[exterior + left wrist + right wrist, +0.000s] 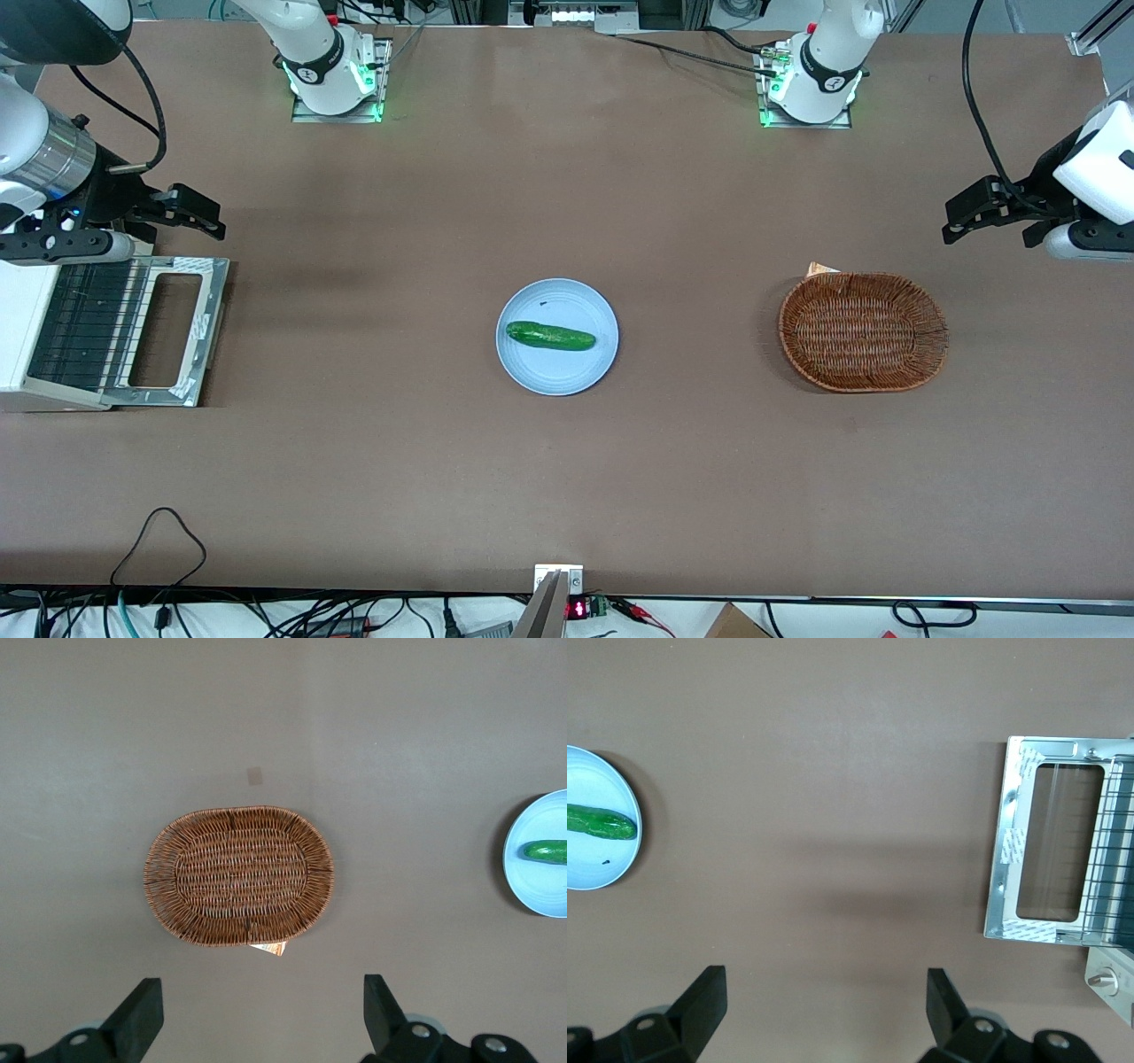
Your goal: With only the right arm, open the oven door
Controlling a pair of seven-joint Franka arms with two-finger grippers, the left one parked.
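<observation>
The oven door [168, 330] lies folded down flat on the table in front of the small white toaster oven [27, 319], its silver frame and window facing up and the wire rack showing inside. The door also shows in the right wrist view [1050, 842]. My right arm's gripper [190, 211] hangs above the table, farther from the front camera than the door and apart from it. Its fingers are spread wide with nothing between them, and only bare table shows between the fingertips [709, 992].
A light blue plate [536, 372] with a green cucumber [550, 336] sits mid-table. A brown wicker basket [862, 331] lies toward the parked arm's end. Cables run along the table's front edge.
</observation>
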